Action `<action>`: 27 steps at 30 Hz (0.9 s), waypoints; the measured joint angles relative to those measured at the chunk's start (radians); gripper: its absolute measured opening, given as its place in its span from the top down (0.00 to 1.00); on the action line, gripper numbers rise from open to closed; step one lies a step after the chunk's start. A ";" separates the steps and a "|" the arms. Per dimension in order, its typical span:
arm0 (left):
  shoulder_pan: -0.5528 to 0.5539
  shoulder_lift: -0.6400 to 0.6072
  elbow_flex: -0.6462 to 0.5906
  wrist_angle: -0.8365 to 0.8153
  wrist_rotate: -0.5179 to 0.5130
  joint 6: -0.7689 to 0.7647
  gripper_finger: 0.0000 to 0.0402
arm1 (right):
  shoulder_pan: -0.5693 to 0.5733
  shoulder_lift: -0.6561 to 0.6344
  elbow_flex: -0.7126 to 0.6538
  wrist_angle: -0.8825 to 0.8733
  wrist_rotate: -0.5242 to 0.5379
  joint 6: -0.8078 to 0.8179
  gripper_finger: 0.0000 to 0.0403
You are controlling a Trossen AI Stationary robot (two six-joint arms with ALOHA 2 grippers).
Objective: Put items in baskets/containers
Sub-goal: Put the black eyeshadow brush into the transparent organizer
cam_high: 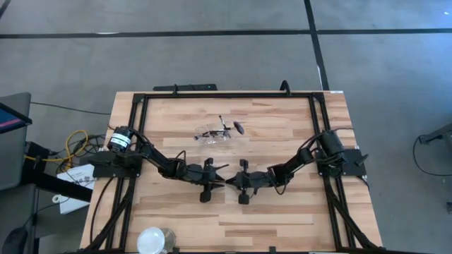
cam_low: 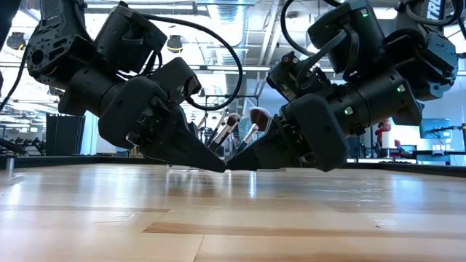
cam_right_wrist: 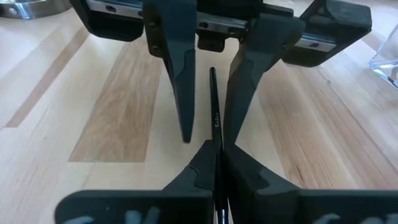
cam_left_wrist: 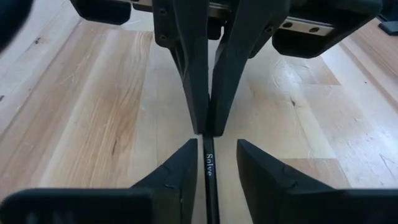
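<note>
Slim black makeup-brush handle [cam_right_wrist: 214, 118] with pale lettering, lying at mid-table between the two claw tips, low over the light wooden table [cam_high: 282, 212]; also visible in the left wrist view [cam_left_wrist: 209, 174], running between that arm's own fingers.

Right claw [cam_right_wrist: 217, 146]: fingers pressed together on the handle, gripping it. Left claw [cam_left_wrist: 211, 158]: fingers parted to either side of the same handle, with a clear gap on both sides; touching or not, cannot tell.

From above, both claws meeting tip to tip at the table's centre, left claw [cam_high: 220, 176] and right claw [cam_high: 230, 178] almost touching. Level with the table, both tips [cam_low: 226, 167] angled down to one point just above the surface.

Small clear plastic container [cam_high: 213, 137], behind the meeting point toward the far edge of the table, well apart from both claws. Several thin dark brushes [cam_high: 224, 127] with silver ferrules standing or leaning in and beside it, one with a rounded dark head [cam_high: 240, 128]; exact count not discernible. Same brushes [cam_low: 231, 125] rising behind the claws in the low view.

Round white and clear object [cam_high: 152, 240] at the near edge of the table, well apart from the container, on the left arm's side.
</note>
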 joint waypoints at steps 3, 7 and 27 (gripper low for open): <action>0.000 0.000 0.000 0.000 0.000 0.000 0.79 | 0.000 0.000 0.000 0.000 0.000 0.000 0.99; 0.000 0.000 0.000 0.000 -0.005 0.000 0.92 | 0.000 0.000 0.000 0.001 -0.001 0.000 0.96; 0.081 -0.405 -0.059 -0.086 -0.129 0.173 0.96 | 0.018 -0.764 0.000 -0.477 0.152 -0.236 0.81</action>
